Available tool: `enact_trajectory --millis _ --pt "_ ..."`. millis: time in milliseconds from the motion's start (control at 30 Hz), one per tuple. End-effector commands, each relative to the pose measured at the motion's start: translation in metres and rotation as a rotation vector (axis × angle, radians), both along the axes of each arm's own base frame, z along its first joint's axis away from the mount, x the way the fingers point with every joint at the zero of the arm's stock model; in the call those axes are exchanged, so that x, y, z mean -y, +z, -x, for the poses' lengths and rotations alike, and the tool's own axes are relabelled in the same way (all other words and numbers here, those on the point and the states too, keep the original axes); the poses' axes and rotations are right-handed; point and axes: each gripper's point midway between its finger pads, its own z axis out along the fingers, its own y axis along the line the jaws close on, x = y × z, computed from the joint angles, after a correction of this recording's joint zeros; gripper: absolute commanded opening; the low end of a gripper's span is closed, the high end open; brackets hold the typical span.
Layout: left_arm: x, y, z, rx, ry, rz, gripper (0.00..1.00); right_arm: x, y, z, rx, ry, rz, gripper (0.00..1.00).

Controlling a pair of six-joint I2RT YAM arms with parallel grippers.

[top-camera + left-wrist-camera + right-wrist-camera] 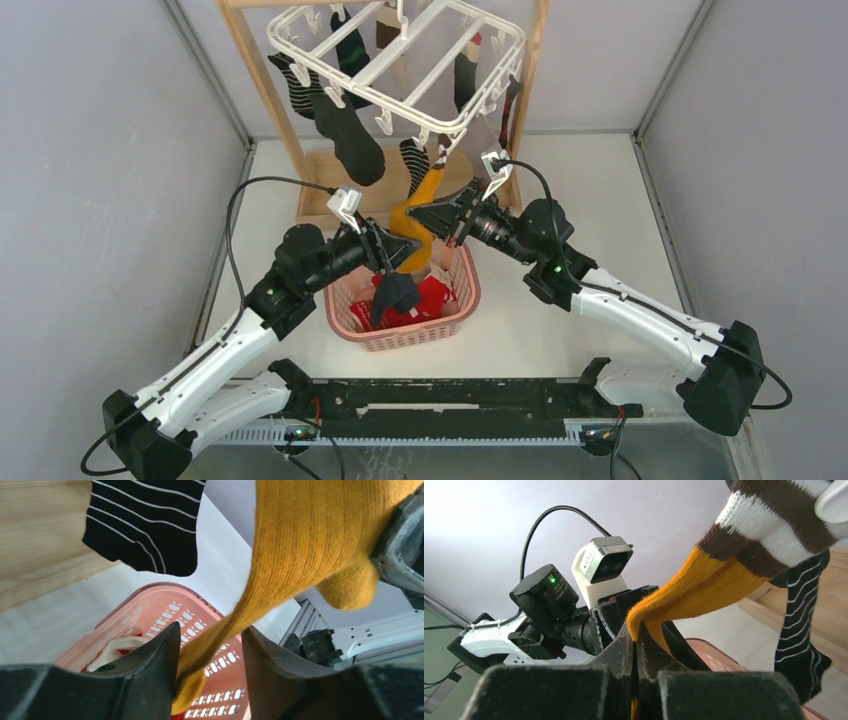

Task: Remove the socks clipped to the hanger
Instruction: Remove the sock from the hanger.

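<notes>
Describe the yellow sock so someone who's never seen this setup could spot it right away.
Find the white hanger on the wooden stand at the back. From its near edge the mustard yellow sock droops toward the pink basket. It is the only yellow one, cuffed in brown and white; its neighbours are black or striped.

Mustard sock (310, 540) with brown-white banded cuff (769, 525), black white-striped sock (145, 520), pink basket (165, 605)

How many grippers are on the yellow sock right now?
2. The left gripper straddles the yellow sock low down, above the basket, jaws apart; the right gripper is shut on a fold of it higher up.
</notes>
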Motion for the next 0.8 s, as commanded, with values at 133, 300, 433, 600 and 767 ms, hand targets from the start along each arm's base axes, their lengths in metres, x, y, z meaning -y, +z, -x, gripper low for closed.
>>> enact_trajectory --millis 133,300,433,600,767 --pt "0.012 0.036 0.002 0.084 -0.066 0.033 0.23 -0.001 0.025 0.004 0.045 0.004 -0.037 0.00" --pt "0.009 0.035 -0.001 0.083 -0.045 0.026 0.17 -0.001 0.016 -0.001 0.027 -0.021 -0.007 0.03" --pt "0.008 0.031 -0.008 0.072 -0.012 0.002 0.15 0.002 0.008 -0.007 0.005 -0.056 0.022 0.19" --pt "0.007 0.027 -0.018 0.062 0.026 -0.021 0.14 0.015 0.000 -0.013 -0.016 -0.126 0.068 0.37" --pt "0.009 0.026 -0.030 0.059 0.054 -0.042 0.14 0.037 0.000 -0.017 -0.023 -0.202 0.101 0.48"
